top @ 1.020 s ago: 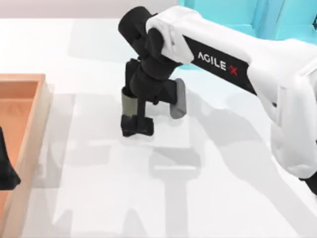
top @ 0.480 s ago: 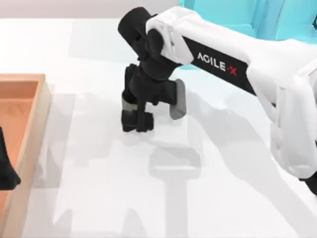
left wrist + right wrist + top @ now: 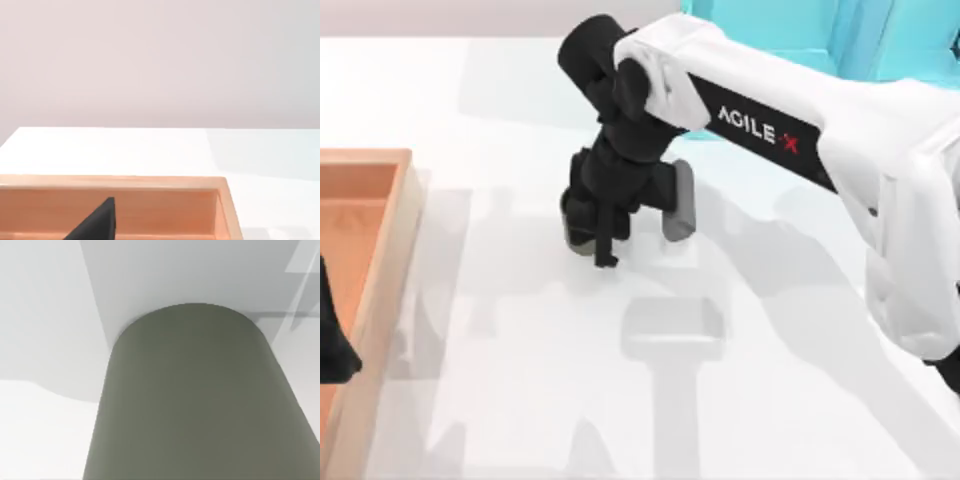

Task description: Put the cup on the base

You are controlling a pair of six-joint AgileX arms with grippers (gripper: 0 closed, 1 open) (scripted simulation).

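Right end effector (image 3: 597, 240) around the cup (image 3: 197, 400) — on white table (image 3: 520, 380).

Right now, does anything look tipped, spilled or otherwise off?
Nothing stands out. The right pincer is low at mid-table over the cup, whose olive wall looks intact and dry up close. The wooden tray sits square at the left edge, with the left pincer parked over it.

Dull, matt metallic cup (image 3: 200, 400) on a smooth white surface (image 3: 520, 380); a matt wooden tray (image 3: 150, 202) nearby.
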